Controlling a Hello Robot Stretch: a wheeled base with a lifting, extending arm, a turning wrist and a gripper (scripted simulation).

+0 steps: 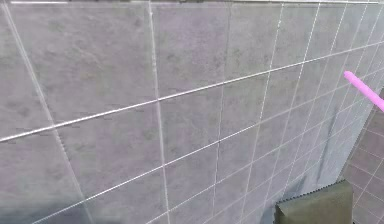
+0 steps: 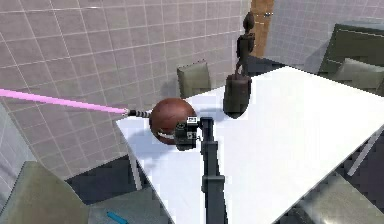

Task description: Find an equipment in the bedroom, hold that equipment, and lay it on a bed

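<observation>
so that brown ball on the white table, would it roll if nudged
Likely yes: the brown ball looks round, so a nudge should set it rolling. It sits near an edge of the white table, so it may drop off. Its smooth curve could slip from a grip.

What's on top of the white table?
A dark statue and a brown ball by the corner. The arm covers a strip of the table; the pincer hides part of the ball.
</observation>
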